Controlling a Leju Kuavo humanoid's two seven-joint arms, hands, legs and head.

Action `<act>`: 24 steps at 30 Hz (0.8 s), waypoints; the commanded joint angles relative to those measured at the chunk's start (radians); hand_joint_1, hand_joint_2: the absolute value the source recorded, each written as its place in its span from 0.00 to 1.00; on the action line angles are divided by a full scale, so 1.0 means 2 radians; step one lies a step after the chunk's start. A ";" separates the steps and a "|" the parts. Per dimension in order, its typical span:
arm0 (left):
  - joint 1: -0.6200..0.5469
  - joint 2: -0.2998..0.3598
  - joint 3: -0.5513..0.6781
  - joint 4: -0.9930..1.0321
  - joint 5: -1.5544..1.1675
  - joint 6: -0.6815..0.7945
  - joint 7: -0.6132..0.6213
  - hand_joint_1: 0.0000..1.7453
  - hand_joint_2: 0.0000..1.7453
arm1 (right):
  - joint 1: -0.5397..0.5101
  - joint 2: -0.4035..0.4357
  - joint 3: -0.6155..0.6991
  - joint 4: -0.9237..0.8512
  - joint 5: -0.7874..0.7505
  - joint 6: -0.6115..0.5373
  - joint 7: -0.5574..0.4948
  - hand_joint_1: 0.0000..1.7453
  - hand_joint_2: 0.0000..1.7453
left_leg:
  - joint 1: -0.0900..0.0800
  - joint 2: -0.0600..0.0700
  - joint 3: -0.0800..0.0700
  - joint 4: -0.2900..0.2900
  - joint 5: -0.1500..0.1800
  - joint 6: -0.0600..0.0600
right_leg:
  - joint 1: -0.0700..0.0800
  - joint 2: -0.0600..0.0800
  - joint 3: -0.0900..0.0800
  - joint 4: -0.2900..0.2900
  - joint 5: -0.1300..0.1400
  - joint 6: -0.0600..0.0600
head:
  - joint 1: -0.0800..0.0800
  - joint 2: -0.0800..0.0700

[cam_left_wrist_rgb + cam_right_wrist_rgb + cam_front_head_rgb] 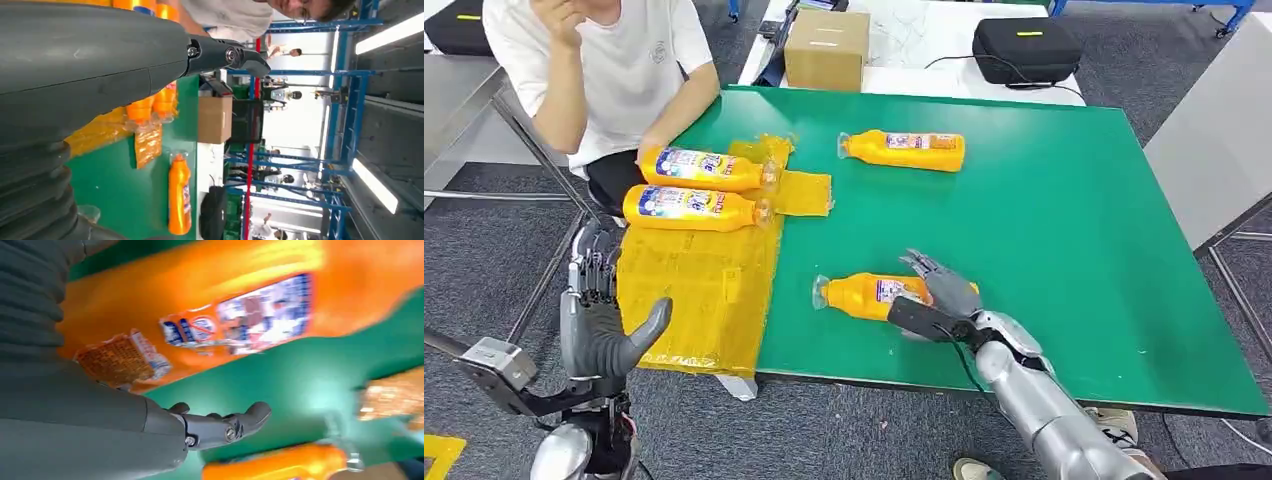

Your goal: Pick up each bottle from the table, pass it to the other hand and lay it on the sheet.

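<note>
Four orange bottles lie on the green table. Two rest side by side on the yellow sheet: the far one and the near one. A third bottle lies at the back middle, also seen in the left wrist view. The fourth bottle lies near the front edge, with my right hand over its base end, fingers spread above it and thumb still apart from the bottle. My left hand is upright and empty off the table's left front corner.
A person in a white shirt sits at the far left, one hand touching the far bottle on the sheet. A cardboard box and a black case stand on the white table behind. Grey tables flank both sides.
</note>
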 commanded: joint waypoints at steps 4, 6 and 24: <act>0.023 -0.007 0.027 -0.022 -0.008 -0.002 0.007 0.00 1.00 | -0.029 -0.007 0.064 0.036 0.062 -0.036 0.050 0.00 1.00 | 0.000 0.000 0.001 0.000 -0.001 -0.001 | 0.000 0.000 0.001 0.000 0.000 -0.001 | 0.000 0.000; 0.023 -0.007 0.027 -0.022 -0.008 -0.002 0.007 0.00 1.00 | -0.029 -0.007 0.064 0.036 0.062 -0.036 0.050 0.00 1.00 | 0.000 0.000 0.001 0.000 -0.001 -0.001 | 0.000 0.000 0.001 0.000 -0.001 -0.001 | 0.000 0.000; 0.025 -0.011 0.045 -0.010 -0.007 -0.011 0.016 0.00 1.00 | -0.079 -0.015 0.099 0.131 0.091 0.050 0.059 0.99 1.00 | 0.001 0.000 0.002 0.000 0.000 -0.001 | 0.001 -0.001 0.002 -0.001 0.000 -0.001 | 0.000 0.000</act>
